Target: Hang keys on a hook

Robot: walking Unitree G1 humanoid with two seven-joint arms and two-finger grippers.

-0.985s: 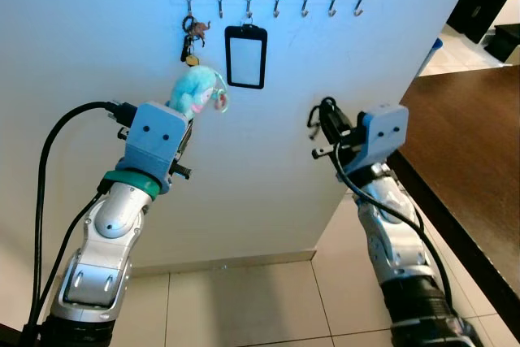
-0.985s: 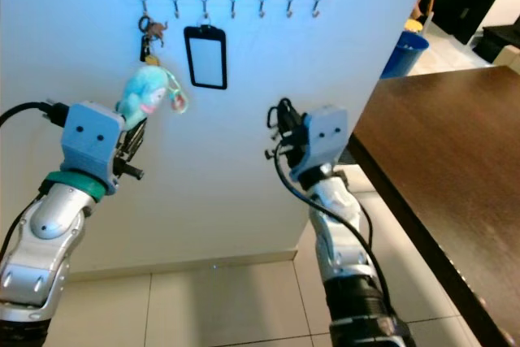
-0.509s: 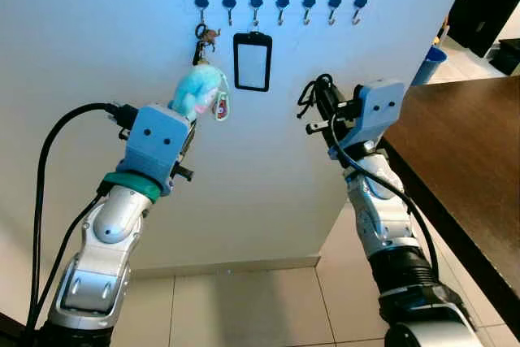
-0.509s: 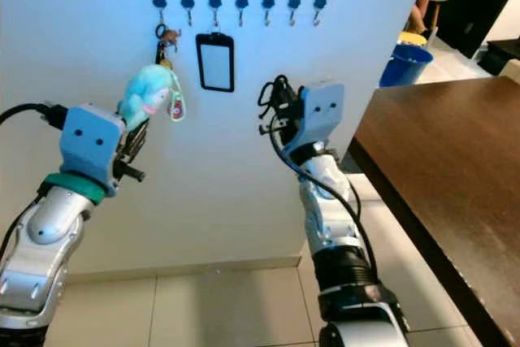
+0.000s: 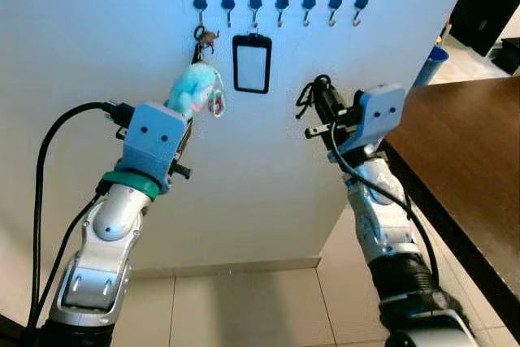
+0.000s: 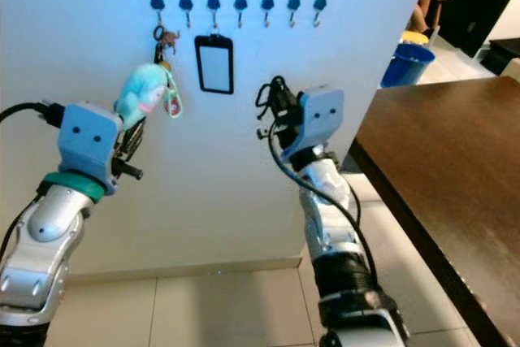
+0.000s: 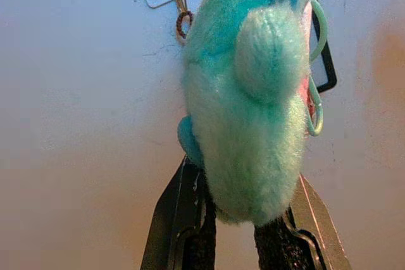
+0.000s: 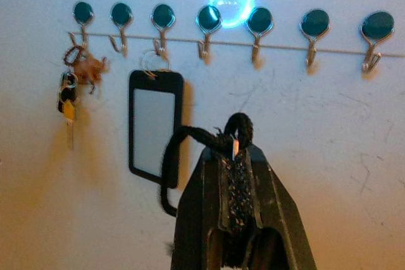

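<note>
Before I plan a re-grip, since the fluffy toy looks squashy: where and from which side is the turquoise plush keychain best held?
Grip the turquoise plush keychain low on its round body, coming from below and in front of the wall, as the left gripper does. The soft body yields to the fingers, and its top stays free, while the loops hang loose at its side. Judging by shape alone, squeezing higher would crowd those loops.

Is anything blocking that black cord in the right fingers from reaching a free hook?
Nothing visible does. The right gripper holds the black cord in front of the wall, below the row of hooks. The keys and badge holder hang off to its left, and four bare hooks sit above.
</note>
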